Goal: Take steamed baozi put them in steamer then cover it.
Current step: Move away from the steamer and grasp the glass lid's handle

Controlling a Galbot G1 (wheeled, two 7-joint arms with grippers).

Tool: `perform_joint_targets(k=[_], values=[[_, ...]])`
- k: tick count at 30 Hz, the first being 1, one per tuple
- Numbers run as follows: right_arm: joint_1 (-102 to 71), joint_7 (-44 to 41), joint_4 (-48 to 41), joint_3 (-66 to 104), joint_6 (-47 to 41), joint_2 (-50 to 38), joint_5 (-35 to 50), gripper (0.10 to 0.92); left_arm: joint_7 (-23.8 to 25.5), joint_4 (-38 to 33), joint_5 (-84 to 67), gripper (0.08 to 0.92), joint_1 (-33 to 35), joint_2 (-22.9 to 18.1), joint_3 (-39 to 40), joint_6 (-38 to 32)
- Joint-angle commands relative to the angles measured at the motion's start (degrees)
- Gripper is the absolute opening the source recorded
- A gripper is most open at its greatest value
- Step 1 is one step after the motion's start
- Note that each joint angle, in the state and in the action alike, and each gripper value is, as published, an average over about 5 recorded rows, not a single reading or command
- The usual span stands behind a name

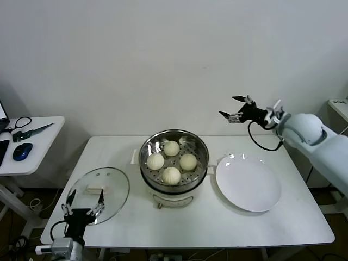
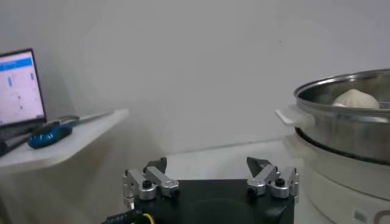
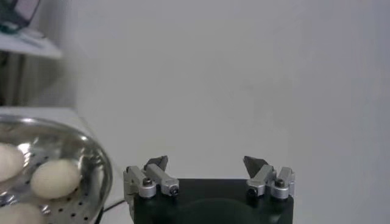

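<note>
The steamer (image 1: pixel 203 150), a shiny steel pot on a cream base, stands uncovered at mid-table. Several pale steamed baozi (image 1: pixel 171 175) lie on its perforated tray. A glass lid (image 1: pixel 111 187) lies flat on the table to the steamer's left. My left gripper (image 1: pixel 82 209) hovers open and empty at the lid's near edge; its wrist view shows its gripper (image 2: pixel 207 165), the steamer (image 2: pixel 341 131) and one baozi (image 2: pixel 355 98). My right gripper (image 1: pixel 235 107) hangs open and empty, raised above and right of the steamer. Its wrist view shows its gripper (image 3: pixel 206 163), the steamer rim (image 3: pixel 100 176) and a baozi (image 3: pixel 55 178).
A bare white plate (image 1: pixel 248 182) lies right of the steamer. A small side table (image 1: pixel 38 144) to the left carries a blue mouse (image 1: pixel 22 151), cables and a laptop (image 2: pixel 21 88). A white wall stands close behind the table.
</note>
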Motion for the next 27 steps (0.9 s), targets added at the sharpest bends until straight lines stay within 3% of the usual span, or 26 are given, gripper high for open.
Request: perform_joint_targets(k=[1, 6, 12, 15, 20, 27], values=[[-72.38, 6.97, 4.54, 69.18, 16.60, 14.04, -7.34, 0.823, 0.14, 0.20, -0.14, 0.823, -0.22, 0.43, 0.00, -2.78], [-75.06, 7.70, 3.99, 67.03, 23.23, 21.39, -7.56, 0.823, -4.08, 3.08, 9.99, 0.823, -0.65, 1.78, 0.31, -5.58], [-76.24, 7.87, 4.60, 63.32, 24.50, 26.30, -9.41, 0.823, -24.75, 9.44, 50.95, 0.823, -0.45, 5.12, -0.89, -10.21], [-76.89, 7.86, 5.48, 61.37, 24.27, 27.76, -10.64, 0.823, -31.07, 12.51, 66.19, 0.823, 1.18, 7.27, -1.47, -10.69], [-77.87, 7.45, 7.61, 59.04, 24.08, 29.83, -11.39, 0.823, -34.34, 20.42, 77.44, 0.823, 1.13, 9.45, -0.26, -11.05], [-78.83, 7.24, 9.69, 58.21, 24.45, 32.12, -11.70, 0.823, -33.51, 31.79, 80.71, 0.823, -4.39, 11.60, 1.01, -11.89]])
